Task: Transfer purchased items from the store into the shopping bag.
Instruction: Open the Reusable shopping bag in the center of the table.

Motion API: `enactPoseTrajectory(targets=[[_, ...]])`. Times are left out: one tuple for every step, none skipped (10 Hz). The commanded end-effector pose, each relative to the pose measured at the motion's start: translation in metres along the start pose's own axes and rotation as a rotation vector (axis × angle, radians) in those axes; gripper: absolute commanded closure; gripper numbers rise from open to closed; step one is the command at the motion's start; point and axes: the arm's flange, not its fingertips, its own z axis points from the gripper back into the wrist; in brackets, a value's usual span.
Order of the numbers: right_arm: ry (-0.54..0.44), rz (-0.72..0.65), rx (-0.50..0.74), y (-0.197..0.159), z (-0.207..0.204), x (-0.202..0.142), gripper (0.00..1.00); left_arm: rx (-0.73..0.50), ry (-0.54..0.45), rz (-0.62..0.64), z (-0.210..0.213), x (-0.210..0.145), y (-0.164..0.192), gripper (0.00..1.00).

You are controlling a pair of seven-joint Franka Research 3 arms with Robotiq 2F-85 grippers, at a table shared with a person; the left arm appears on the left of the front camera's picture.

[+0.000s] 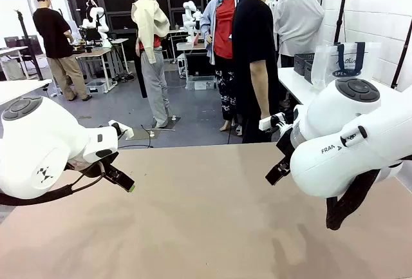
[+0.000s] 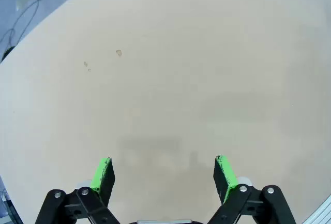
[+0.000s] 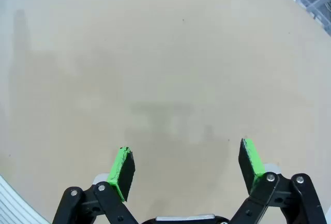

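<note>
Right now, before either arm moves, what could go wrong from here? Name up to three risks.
1. The bag and basket sit on a side table beyond the right arm; reaching them may be a stretch.
2. A person stands close to the far edge of the table; a swinging arm might hit them.
3. The left hand and right hand hang open over the table, seemingly low; a downward move may scrape it.

The matte tan tabletop (image 1: 206, 227) shows a couple tiny brownish specks (image 2: 119, 53) near its far edge. Over on the right, a white side table (image 1: 293, 86) holds dark grey lattice plastic baskets (image 1: 302, 63) with a translucent navy-handled bag (image 1: 344, 63) beside them.
</note>
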Motion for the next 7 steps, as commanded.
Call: enactPoseTrajectory(targets=[[0.000, 0.000, 0.000, 0.0000, 0.0000, 0.0000, 0.00, 0.000, 0.000, 0.000, 0.0000, 0.0000, 0.0000, 0.00], [0.000, 0.000, 0.000, 0.0000, 0.0000, 0.0000, 0.00, 0.000, 0.000, 0.000, 0.0000, 0.0000, 0.0000, 0.00], [0.000, 0.000, 0.000, 0.0000, 0.0000, 0.0000, 0.00, 0.000, 0.000, 0.000, 0.0000, 0.0000, 0.0000, 0.00], [0.000, 0.000, 0.000, 0.0000, 0.0000, 0.0000, 0.00, 0.000, 0.000, 0.000, 0.0000, 0.0000, 0.0000, 0.00], [0.000, 0.000, 0.000, 0.0000, 0.0000, 0.0000, 0.00, 0.000, 0.000, 0.000, 0.0000, 0.0000, 0.0000, 0.00], [0.000, 0.000, 0.000, 0.0000, 0.0000, 0.0000, 0.00, 0.000, 0.000, 0.000, 0.0000, 0.0000, 0.0000, 0.00], [0.000, 0.000, 0.000, 0.0000, 0.0000, 0.0000, 0.00, 0.000, 0.000, 0.000, 0.0000, 0.0000, 0.0000, 0.00]])
